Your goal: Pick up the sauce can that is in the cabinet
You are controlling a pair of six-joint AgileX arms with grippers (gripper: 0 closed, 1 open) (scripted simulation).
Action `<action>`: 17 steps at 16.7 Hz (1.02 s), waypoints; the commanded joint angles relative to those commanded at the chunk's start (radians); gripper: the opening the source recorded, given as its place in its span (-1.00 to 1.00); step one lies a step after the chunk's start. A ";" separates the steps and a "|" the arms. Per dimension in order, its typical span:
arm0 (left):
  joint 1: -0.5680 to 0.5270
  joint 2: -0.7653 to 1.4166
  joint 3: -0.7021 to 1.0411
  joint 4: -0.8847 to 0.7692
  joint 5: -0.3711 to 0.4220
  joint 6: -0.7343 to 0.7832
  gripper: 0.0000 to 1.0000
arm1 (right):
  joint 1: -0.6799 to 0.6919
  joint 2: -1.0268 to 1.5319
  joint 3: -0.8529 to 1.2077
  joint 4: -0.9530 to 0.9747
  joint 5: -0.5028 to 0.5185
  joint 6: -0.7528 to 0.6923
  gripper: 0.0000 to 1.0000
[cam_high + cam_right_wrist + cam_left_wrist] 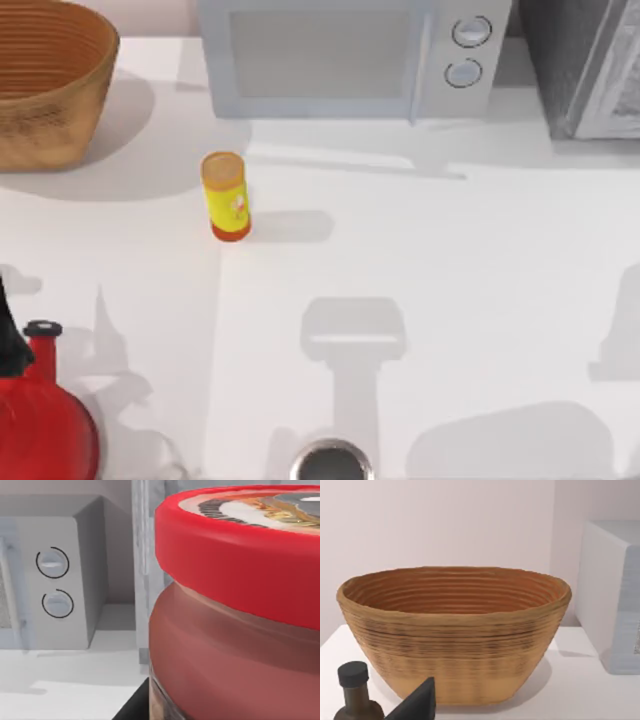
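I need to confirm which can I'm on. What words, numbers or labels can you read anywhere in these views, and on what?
Nothing can be read as text.
Sauce can, close in the right wrist view: printed pattern on its top, too blurred to read.
Yellow tube on the table: a small mark on its side, too small to read.
Microwave: two round knobs with arc marks, no numbers.
Basket, kettle, bottle: no lettering.

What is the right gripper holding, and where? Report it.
Cannot be told: the sauce can sits close before the right gripper, but no hold shows. Left gripper faces the basket.
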 joint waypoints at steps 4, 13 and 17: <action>0.000 0.000 0.000 0.000 0.000 0.000 1.00 | 0.003 0.005 0.000 -0.002 0.001 0.002 -1.00; 0.000 0.000 0.000 0.000 0.000 0.000 1.00 | 0.202 0.465 0.074 0.345 0.050 0.029 -1.00; 0.000 0.000 0.000 0.000 0.000 0.000 1.00 | 0.329 0.852 0.124 0.605 0.061 0.028 -1.00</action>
